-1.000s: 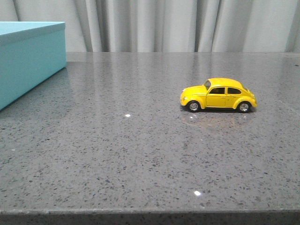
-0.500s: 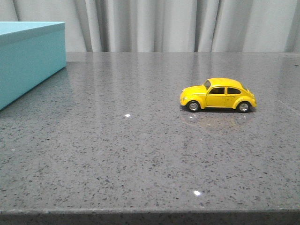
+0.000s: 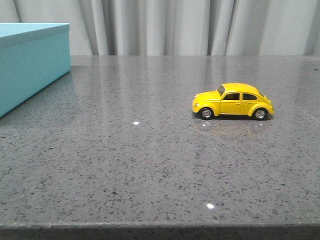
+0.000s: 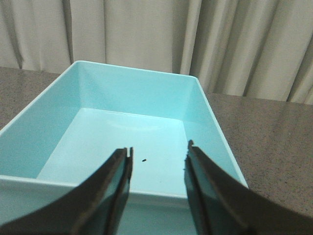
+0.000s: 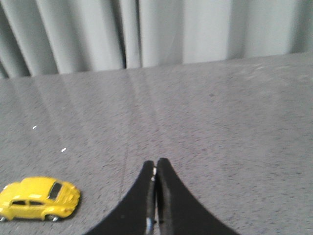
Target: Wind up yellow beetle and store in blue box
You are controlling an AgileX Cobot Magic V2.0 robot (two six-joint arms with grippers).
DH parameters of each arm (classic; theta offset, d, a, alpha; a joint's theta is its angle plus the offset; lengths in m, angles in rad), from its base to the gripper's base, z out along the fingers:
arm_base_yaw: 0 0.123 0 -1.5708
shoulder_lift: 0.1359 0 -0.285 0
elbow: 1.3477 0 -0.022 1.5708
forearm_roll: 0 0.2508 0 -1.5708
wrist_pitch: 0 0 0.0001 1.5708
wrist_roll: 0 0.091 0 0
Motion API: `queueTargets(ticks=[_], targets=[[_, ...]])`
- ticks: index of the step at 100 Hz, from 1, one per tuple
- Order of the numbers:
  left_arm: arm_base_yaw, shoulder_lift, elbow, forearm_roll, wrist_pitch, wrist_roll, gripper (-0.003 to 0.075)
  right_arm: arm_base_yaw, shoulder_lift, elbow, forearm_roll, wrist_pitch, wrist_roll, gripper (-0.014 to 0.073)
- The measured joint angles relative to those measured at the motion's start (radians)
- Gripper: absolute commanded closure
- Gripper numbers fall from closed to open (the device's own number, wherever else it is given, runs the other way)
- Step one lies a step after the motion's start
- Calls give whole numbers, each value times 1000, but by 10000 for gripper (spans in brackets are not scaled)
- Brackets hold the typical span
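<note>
The yellow beetle (image 3: 233, 101) stands on its wheels on the grey table, right of centre, nose pointing left. It also shows in the right wrist view (image 5: 39, 198), off to the side of my right gripper (image 5: 156, 164), which is shut and empty above the table. The blue box (image 3: 30, 62) stands at the far left. In the left wrist view its open inside (image 4: 132, 142) holds only a tiny dark speck. My left gripper (image 4: 159, 152) is open and empty, hovering over the box's near rim. Neither gripper shows in the front view.
The grey speckled table (image 3: 150, 165) has its front edge along the bottom of the front view. A pale curtain (image 3: 190, 25) hangs behind the table. Nothing else lies on the table in view.
</note>
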Motion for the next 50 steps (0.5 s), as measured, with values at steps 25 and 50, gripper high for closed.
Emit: queueTargets(ticks=[25,50], targets=[[0,31,-17,0,-22,0,346,82,115,-13,0,7,0,189],[0,31,-17,0,-103,0,346,82,140,-13,0,-21,0,200]])
